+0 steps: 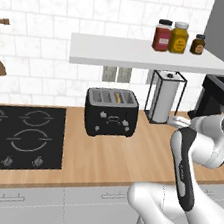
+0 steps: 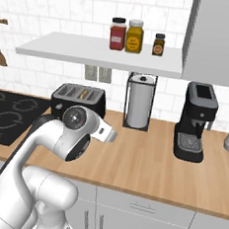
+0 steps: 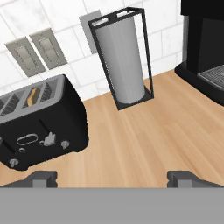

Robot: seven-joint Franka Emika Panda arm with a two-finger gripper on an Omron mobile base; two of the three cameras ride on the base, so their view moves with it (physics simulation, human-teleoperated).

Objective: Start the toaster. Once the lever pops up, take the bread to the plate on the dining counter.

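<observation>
Toast bread (image 3: 32, 96) sits down in one slot of the black toaster (image 1: 111, 112), with just its top edge peeking out. That toaster stands on the wooden counter (image 1: 112, 159), near the white tiled wall, between the black stove (image 1: 19, 136) and a paper towel roll (image 3: 120, 63) in a wire stand. A black coffee machine (image 2: 197, 122) stands farther along. The end effector (image 3: 111, 178) hangs above the bare wood near the toaster, fingers spread wide apart, grasping nothing.
</observation>
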